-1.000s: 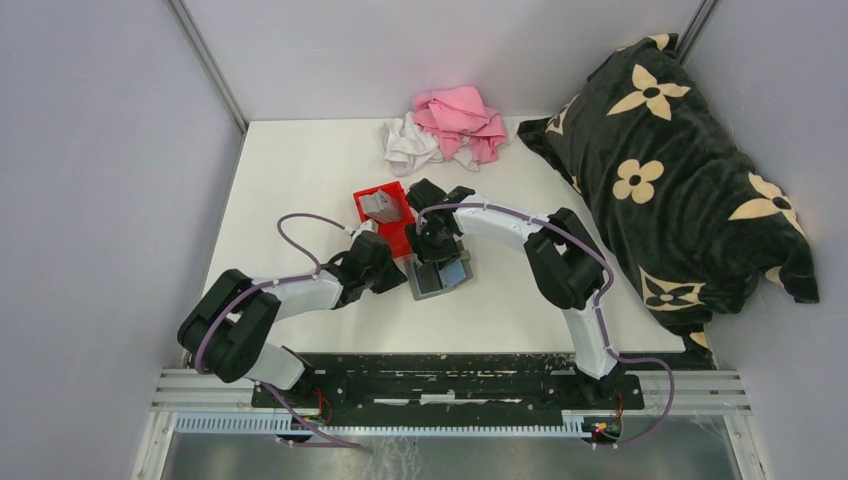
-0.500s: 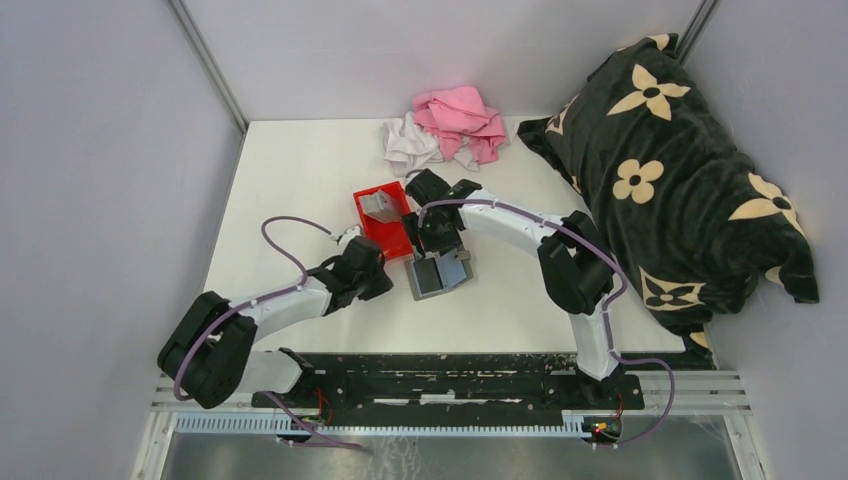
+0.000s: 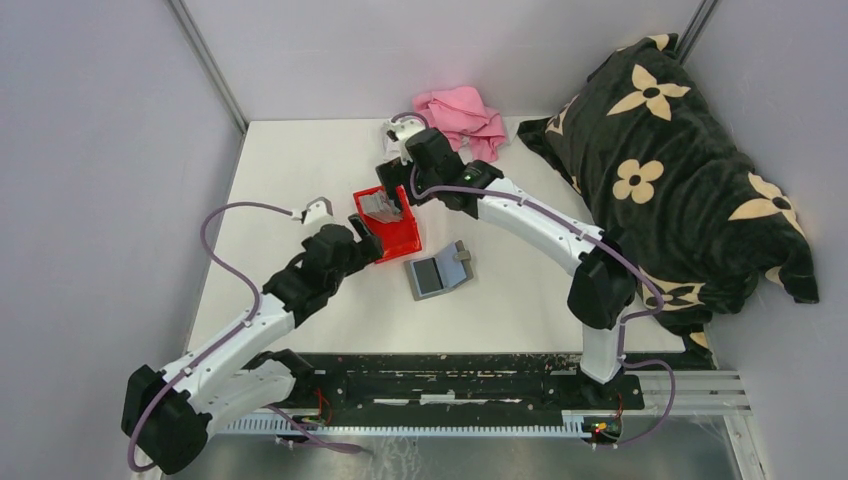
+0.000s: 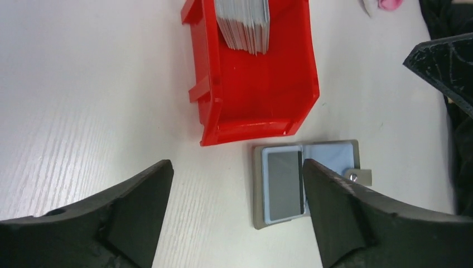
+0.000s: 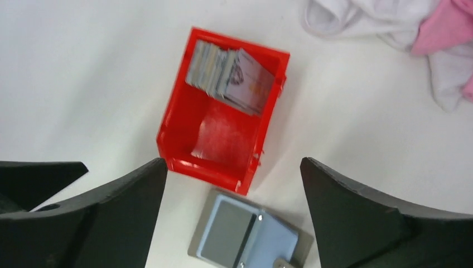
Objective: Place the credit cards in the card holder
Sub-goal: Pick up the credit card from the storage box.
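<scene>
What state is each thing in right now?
card holder: open, lying flat on the table.
credit cards: stacked on edge inside the red bin.
red bin: upright, beside the card holder.
left gripper: open, empty.
right gripper: open, empty.
pink cloth: crumpled.

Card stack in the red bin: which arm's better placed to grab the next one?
Right, likely. The open right gripper hovers over the red bin, credit cards almost straight below. The left gripper, also open, sits off the bin's near side, farther from the stack.
</scene>
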Available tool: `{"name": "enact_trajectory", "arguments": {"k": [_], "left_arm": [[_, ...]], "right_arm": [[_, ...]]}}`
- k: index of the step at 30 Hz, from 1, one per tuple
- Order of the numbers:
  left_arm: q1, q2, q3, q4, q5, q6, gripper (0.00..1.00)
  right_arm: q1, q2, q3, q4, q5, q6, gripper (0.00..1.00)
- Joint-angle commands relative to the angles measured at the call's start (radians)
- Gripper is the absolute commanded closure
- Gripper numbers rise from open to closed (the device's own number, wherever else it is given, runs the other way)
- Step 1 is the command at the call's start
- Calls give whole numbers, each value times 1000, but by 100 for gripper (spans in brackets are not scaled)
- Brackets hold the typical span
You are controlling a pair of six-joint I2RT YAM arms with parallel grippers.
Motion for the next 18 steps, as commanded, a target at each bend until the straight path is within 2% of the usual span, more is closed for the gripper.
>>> {"name": "enact_trajectory", "arguments": {"k": [1, 4, 6, 9, 13, 18], "left_arm": [[54, -1, 49, -36, -94, -30, 0], [138, -18, 45, -43, -34, -55, 1], [201, -21, 24, -35, 12, -78, 7], [279, -20, -9, -23, 82, -110, 14], [313, -5, 1, -64, 78, -103, 16], [343, 1, 13, -99, 53, -110, 14]], "right_arm": [[-49, 80, 135, 114, -221, -22, 0], [-64, 142, 229, 103, -268, 9, 1], [-64, 184, 269, 98, -274, 1, 0], [-62, 242, 359, 54, -258, -27, 6], [-61, 284, 410, 55, -205, -35, 10], [-63, 376, 552, -57, -163, -50, 10]]}}
